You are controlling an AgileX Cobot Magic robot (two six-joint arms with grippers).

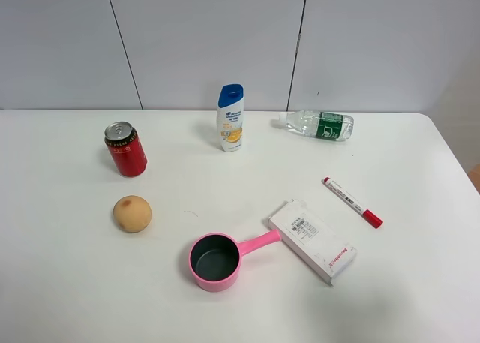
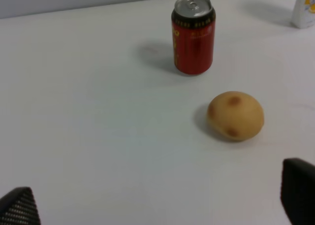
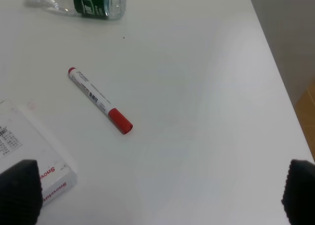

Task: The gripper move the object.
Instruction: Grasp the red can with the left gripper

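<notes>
The red soda can (image 1: 126, 148) with a silver pull-tab top stands upright at the left of the white table (image 1: 420, 283). In the left wrist view the can (image 2: 193, 35) stands beyond the round tan fruit. My left gripper (image 2: 157, 205) is open and empty, well short of the can, with only its black fingertips (image 2: 298, 190) showing at the frame's corners. My right gripper (image 3: 158, 195) is open and empty over bare table near the red marker. Neither arm shows in the exterior high view.
A tan fruit (image 1: 132, 213) lies in front of the can. A white-and-blue shampoo bottle (image 1: 231, 118) and a lying water bottle (image 1: 319, 124) are at the back. A pink pot (image 1: 217, 261), a white box (image 1: 312, 240) and a red marker (image 1: 352, 202) lie at centre right.
</notes>
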